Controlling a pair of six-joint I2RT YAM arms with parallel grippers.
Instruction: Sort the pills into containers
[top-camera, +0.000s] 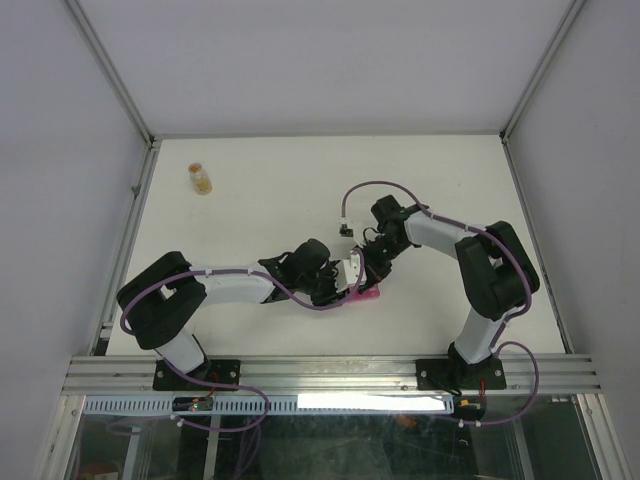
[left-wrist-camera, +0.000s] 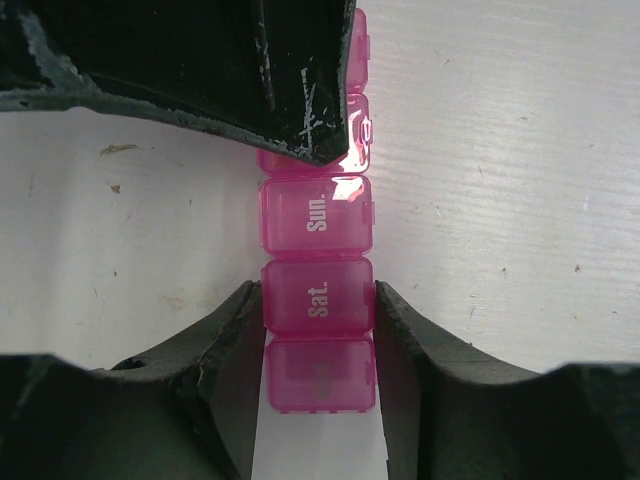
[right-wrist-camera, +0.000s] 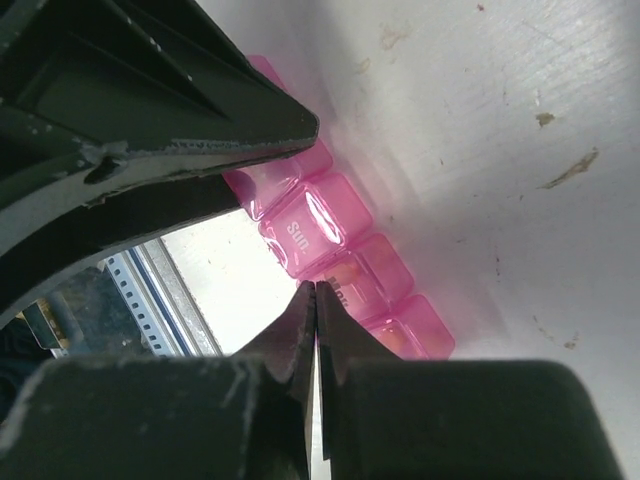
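From the left wrist, the containers (left-wrist-camera: 316, 215) show as a magenta see-through strip lying flat on the white table (left-wrist-camera: 520, 200), with the lids that show down. The left gripper (left-wrist-camera: 318, 305) pinches the strip across its width at the compartment marked "Sat.", one finger against each long side. The right gripper (left-wrist-camera: 318, 150) hangs over the compartment just past "Sun.", hiding it. From the right wrist, the right gripper's jaws are pressed tight together with nothing between them, making a single narrow point right at the strip's long edge beside "Mon."; whether it actually touches the plastic cannot be told. From above, the strip sits near the table's near edge, about midway between its left and right edges and slightly to the right, with both arms meeting over it. A small amber bottle (top-camera: 201, 178) stands well apart toward the far left corner. The strip looks light, stiff and smooth, so it would probably skate across the table if a lid were pushed without a hold. Its thin walls and snap lids look easy to crack or spring. The best hold is probably the one shown, across the long sides of one compartment, leaving the neighbouring lid's lip free for a fine tip to lift
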